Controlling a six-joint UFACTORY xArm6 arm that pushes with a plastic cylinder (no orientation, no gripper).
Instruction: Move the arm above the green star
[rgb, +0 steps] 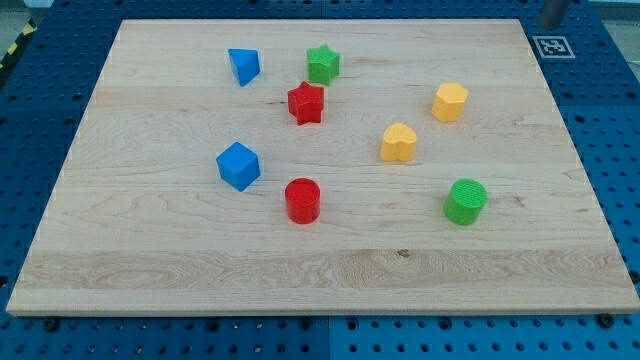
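Rod and tip are hard to find here: only a blurred grey stub (553, 12) shows at the upper right corner of the frame, cut off by the top edge, and whether it belongs to the arm cannot be told, so my tip does not show and its place relative to the blocks cannot be given; there is no pincer to see, so nothing can be said of open or closed. The pale wooden surface (180, 250), with long grain running left to right, lies on a blue perforated base (40, 100), and a black-and-white square marker (552, 45) sits just off its upper right corner. The green plastic star block (323, 64) stands in the upper middle of the frame; it is squat with blunt points, roughly as wide as deep, so no long axis can be made out. Just below and left of it, very near, is a red star block (306, 102). A blue wedge-like block (244, 66) sits to the left, a blue cube (238, 165) lower left, a red cylinder (302, 200) below centre. Two yellow faceted blocks, one (450, 101) at right, another (398, 142) nearer centre, and a ribbed green cylinder (465, 201) lie well apart at right.
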